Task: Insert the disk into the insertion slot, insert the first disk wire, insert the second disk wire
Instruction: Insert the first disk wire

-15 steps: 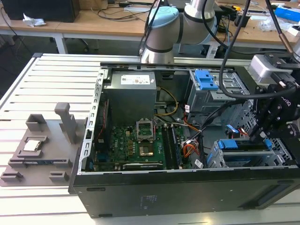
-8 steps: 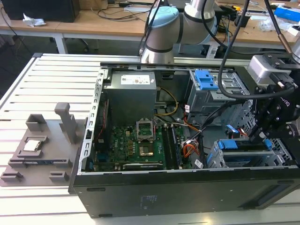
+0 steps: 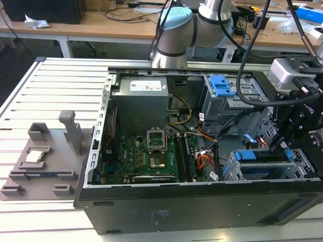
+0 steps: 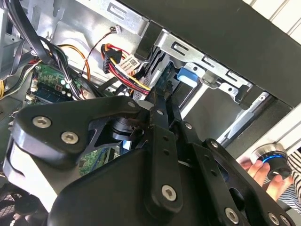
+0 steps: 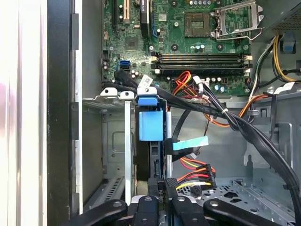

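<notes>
The gripper (image 4: 161, 94) fills the foreground in both wrist views (image 5: 162, 197). Its black linkage fingers (image 4: 162, 155) are drawn in until the tips nearly meet. Whether anything is pinched between them cannot be told.

The tips sit at one end of the disk (image 5: 150, 125), which stands edge-on inside the insertion slot (image 5: 115, 136); its bright blue carrier tab faces the first wrist view.

Just beside the tips, a bundle of red, yellow and black wires (image 5: 195, 175) runs off a black plug. A black cable with a pale blue tag (image 5: 190, 143) crosses close to the disk.

In the second wrist view, a person's hand (image 4: 256, 167) holds a blue-ringed knob (image 4: 273, 160) outside the case.

Beyond the slot lies the green motherboard (image 5: 136, 42), with its memory slots (image 5: 202, 59) and open CPU socket (image 5: 233, 19).

In the exterior view, the black case wall (image 3: 192, 212) is nearest, at six o'clock. At four o'clock, the slot (image 3: 237, 169) holds the disk (image 3: 262, 155), and the gripper (image 3: 279, 146) hangs over its right end. The motherboard (image 3: 141, 156) lies near the centre.

The taller cage with a blue latch (image 3: 222, 85) stands at one o'clock, and the power supply (image 3: 141, 103) at twelve. A grey fixture (image 3: 45, 156) rests on the slatted table (image 3: 55, 96) at nine o'clock. The arm (image 3: 174, 30) rises farthest back.
</notes>
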Controlling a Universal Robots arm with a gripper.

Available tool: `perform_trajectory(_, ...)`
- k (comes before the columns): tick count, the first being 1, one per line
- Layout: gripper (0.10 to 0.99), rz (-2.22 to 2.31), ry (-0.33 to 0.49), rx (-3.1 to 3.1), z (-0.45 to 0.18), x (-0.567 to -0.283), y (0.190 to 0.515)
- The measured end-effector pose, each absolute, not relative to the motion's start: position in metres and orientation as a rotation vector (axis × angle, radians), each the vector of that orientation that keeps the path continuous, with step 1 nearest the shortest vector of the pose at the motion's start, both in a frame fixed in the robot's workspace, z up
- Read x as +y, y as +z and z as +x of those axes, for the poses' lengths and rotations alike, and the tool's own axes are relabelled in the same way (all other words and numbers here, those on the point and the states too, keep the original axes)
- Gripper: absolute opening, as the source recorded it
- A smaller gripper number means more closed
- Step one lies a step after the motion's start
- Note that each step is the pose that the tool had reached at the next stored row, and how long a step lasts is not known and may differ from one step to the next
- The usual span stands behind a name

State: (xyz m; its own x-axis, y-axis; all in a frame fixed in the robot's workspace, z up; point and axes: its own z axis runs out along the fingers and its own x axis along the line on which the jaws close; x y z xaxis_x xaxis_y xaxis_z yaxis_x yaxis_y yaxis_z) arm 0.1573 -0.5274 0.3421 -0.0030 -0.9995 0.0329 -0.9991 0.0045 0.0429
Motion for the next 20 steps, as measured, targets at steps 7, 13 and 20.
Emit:
perform_trajectory(7, 0.173, 2.171, -0.014, -2.193, 0.1578, -0.5286, 0.3396)
perform_trajectory(13, 0.173, 2.168, -0.016, -2.193, 0.1604, -0.5288, 0.3366)
perform_trajectory(20, 0.173, 2.17, -0.017, -2.194, 0.1594, -0.5288, 0.337)
